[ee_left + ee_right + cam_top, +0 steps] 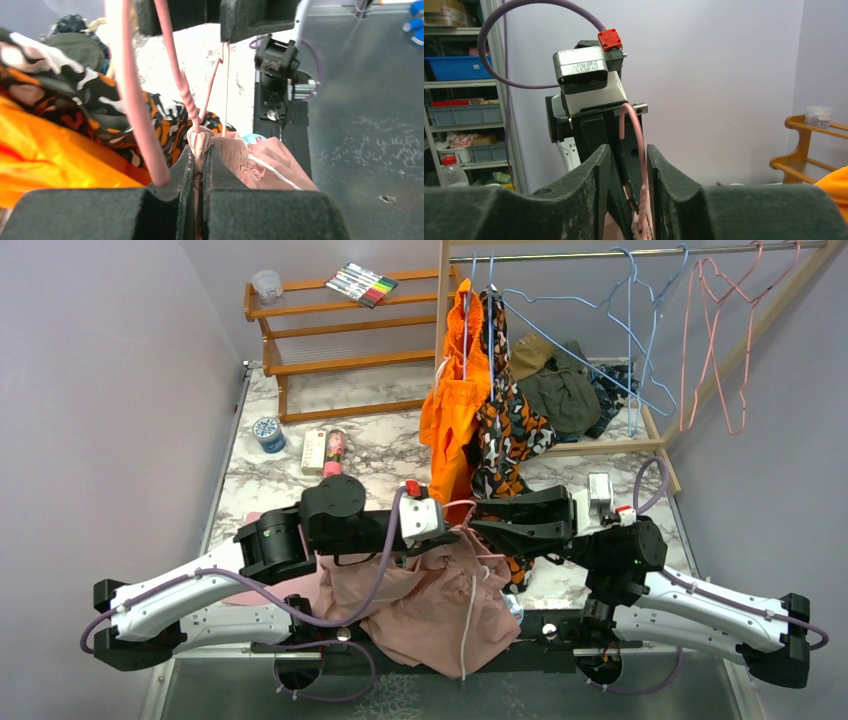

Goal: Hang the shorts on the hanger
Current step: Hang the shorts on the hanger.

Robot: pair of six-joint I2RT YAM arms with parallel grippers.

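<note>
The dusty-pink shorts [430,605] hang in a bunch below the two grippers, over the table's near edge, with the white drawstring [468,625] dangling. My left gripper [202,156] is shut on a fold of the shorts [260,162] by the waistband. The pink wire hanger [184,92] rises right above that fold, its twisted neck upright. My right gripper [628,152] faces the left one, jaws apart. The hanger's hook [641,150] stands between them, close to the right finger, and is not pinched. In the top view the left gripper [452,532] and right gripper [478,525] meet tip to tip.
An orange garment [450,410] and a camouflage garment [510,425] hang from the rail [640,252] just behind the grippers. Light-blue hangers [640,330] and more pink hangers [715,340] hang further right. Dark clothes [565,390] lie below. A wooden shelf [330,330] stands back left.
</note>
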